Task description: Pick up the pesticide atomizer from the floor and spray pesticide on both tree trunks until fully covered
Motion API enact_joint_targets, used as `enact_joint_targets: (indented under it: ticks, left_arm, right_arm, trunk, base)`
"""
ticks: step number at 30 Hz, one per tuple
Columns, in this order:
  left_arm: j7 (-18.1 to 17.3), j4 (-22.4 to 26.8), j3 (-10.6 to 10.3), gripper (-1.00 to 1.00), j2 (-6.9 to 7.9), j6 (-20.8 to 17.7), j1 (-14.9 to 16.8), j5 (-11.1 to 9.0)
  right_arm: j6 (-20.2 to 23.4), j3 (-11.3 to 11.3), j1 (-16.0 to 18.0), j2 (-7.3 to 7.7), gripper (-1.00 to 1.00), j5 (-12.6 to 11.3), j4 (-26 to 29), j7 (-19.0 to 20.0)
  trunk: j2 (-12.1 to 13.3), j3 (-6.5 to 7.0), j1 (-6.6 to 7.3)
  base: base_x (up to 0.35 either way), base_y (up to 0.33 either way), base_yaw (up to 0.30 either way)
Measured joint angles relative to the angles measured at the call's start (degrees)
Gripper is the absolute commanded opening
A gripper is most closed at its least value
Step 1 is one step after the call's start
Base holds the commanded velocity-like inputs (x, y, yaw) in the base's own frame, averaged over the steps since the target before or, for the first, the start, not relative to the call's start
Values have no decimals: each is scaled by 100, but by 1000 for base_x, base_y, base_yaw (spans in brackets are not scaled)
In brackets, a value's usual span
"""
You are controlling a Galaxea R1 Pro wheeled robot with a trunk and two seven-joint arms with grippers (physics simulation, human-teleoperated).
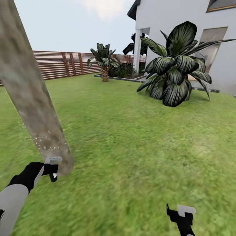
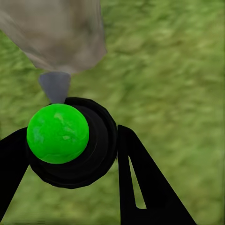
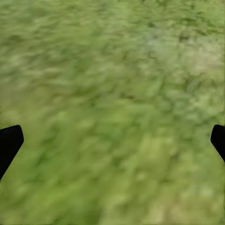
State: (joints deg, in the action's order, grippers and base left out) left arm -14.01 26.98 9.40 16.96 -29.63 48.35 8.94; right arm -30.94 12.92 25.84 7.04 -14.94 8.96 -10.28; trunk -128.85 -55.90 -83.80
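Observation:
My left gripper [image 1: 52,169] is shut on the pesticide atomizer [image 1: 53,160], low at the left of the head view. In the left wrist view the atomizer [image 2: 75,154] is a round black bottle with a bright green spot on top. Its grey nozzle [image 2: 55,86] points at the base of a tree trunk [image 2: 56,33], very close to it. That trunk [image 1: 31,95] is thick, pale and mottled, leaning across the left side, with white specks low on it near the gripper. My right gripper [image 1: 182,213] hangs open over bare grass [image 3: 112,93], holding nothing.
Green lawn [image 1: 131,137] stretches ahead and to the right. A large dark-leaved plant [image 1: 175,70] stands before the white house [image 1: 183,19]. A short palm [image 1: 104,62] and the brown slatted fence [image 1: 62,64] line the back.

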Motion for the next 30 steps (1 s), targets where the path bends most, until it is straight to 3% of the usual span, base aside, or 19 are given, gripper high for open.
enact_joint_targets:
  ticks: [10,23,30]
  left_arm:
    - [39,-16,-17,-100,-8,10,0,9]
    - [39,-2,-17,-100,3,15,4,12]
    - [39,129,18,-100,16,26,-1,19]
  right_arm:
    - [0,0,0,-1,100,0,0,0]
    - [0,-9,0,15,100,-9,0,0]
    - [0,0,0,7,100,-9,0,0]
  trunk:
    - [0,0,0]
    - [0,0,0]
    - [0,0,0]
  base:
    - [187,-237,266]
    - [200,-229,20]
    - [199,-229,249]
